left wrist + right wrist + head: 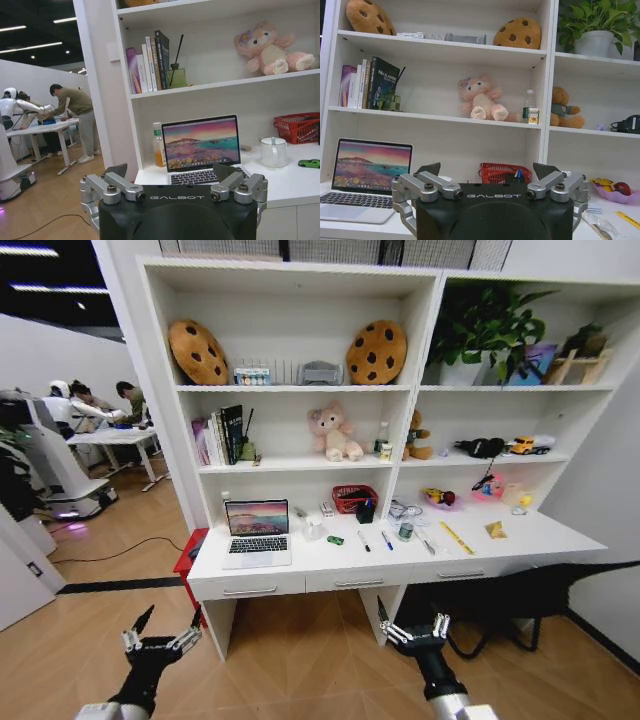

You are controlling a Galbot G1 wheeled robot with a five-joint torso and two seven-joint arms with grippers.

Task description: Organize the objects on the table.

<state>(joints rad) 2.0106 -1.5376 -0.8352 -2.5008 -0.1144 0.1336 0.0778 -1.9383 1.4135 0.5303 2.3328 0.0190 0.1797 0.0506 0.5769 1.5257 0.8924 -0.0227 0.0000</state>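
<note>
The long white desk surface [520, 536] with three shallow drawers is standing ahead, joined to the tall white shelf unit [425, 390]. The open silver laptop [257, 532] is sitting at the surface's left end, screen glowing. The tiny green toy car [335, 539] is lying right of it, beside a white mug [314, 530]; the black pen [364, 541] and blue pen [386, 539] are lying just beyond, near a red wire basket [353, 499]. The left hand [160, 632] is hovering low before the desk, fingers spread wide and holding nothing. The right hand [414, 628] is hanging likewise, seemingly open and empty.
</note>
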